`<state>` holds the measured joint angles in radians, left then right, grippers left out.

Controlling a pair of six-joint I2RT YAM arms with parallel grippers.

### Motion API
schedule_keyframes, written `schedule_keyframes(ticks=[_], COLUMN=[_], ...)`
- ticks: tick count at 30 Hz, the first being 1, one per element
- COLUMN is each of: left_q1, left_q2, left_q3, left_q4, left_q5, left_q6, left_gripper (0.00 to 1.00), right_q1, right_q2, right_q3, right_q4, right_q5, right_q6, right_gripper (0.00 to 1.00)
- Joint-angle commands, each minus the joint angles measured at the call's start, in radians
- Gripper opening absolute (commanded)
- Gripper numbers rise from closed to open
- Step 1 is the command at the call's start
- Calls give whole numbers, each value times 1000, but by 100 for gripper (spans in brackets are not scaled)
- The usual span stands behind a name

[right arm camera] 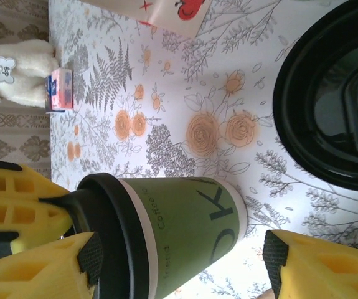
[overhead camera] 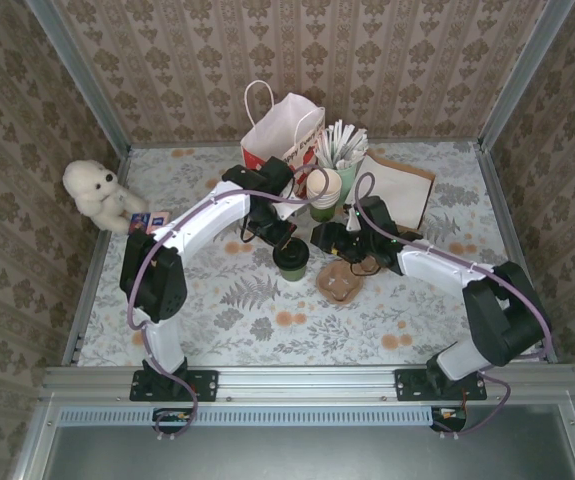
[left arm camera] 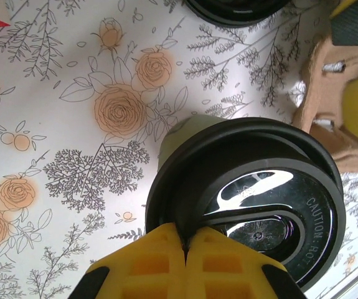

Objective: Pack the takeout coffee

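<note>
The left gripper (left arm camera: 185, 244) fills the bottom of its own wrist view, its yellow fingers pressed together on the rim of the black lid of the takeout coffee (left arm camera: 253, 193), so the jaws are fully closed with nothing held between them. The dark green cup sits near the middle of the floral table (overhead camera: 217, 300), in front of the red-and-white paper bag (overhead camera: 279, 135) and just left of a brown cardboard cup carrier (overhead camera: 342, 283). The right gripper (right arm camera: 183, 252) is rolled on its side with its jaws wide apart, one finger by the lid and one by the base. It seems not to be gripping, though the upper pad may touch the lid. A second round black lid (right arm camera: 331, 93) lies nearby.
</note>
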<state>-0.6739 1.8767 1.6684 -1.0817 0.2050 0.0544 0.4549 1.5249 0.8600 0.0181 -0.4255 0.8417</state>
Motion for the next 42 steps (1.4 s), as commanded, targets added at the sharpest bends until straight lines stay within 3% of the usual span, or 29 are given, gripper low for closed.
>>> schedule_keyframes(ticks=[1, 15, 22, 25, 35, 42], left_q1=[-8, -10, -11, -9, -6, -21], left_q2=[21, 15, -33, -48, -102, -88], left_q3=[30, -2, -228, -271, -157, -134], left_q4=[-55, -20, 118, 149, 76, 70], left_q5=[8, 8, 49, 15, -71, -67], left_q6=[63, 8, -114, -172, -323, -397], left_gripper=[0, 0, 0, 0, 0, 0], right_q1=[-4, 18, 32, 35, 36, 66], right_q2=[52, 173, 209, 205, 42, 37], right_q3=[53, 105, 13, 19, 96, 34], right_q4=[-45, -48, -67, -64, -10, 83], right_q5=[-84, -156, -60, -52, -48, -92], right_q6=[53, 56, 78, 77, 5, 11], right_gripper=[70, 65, 60, 61, 78, 80])
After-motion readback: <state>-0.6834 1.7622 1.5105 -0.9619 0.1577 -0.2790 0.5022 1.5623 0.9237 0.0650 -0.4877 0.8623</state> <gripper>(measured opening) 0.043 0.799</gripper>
